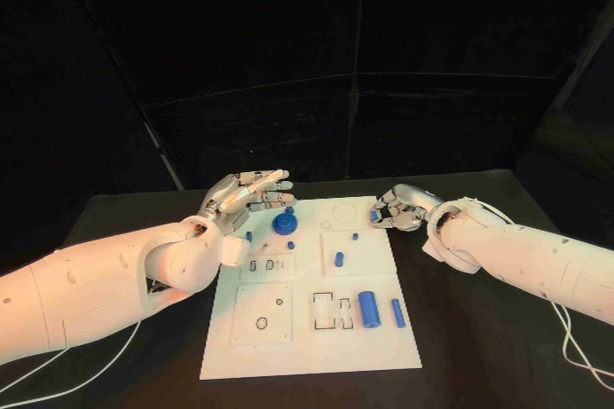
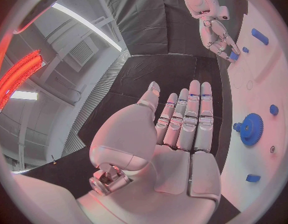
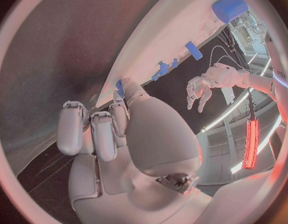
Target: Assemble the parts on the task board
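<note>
The white task board lies mid-table. A blue gear stands near its far left, with small blue pegs around it. A thick blue cylinder and a thinner blue rod lie at its near right. My left hand hovers over the board's far left corner, fingers straight and apart from the gear, holding nothing. My right hand sits at the far right edge, its fingers curled. It is closing on a small blue part, also visible at its fingertips.
Rectangular slots and round holes mark the near half of the board. Black table surrounds the board on all sides. White cables trail from my right arm along the table's right side.
</note>
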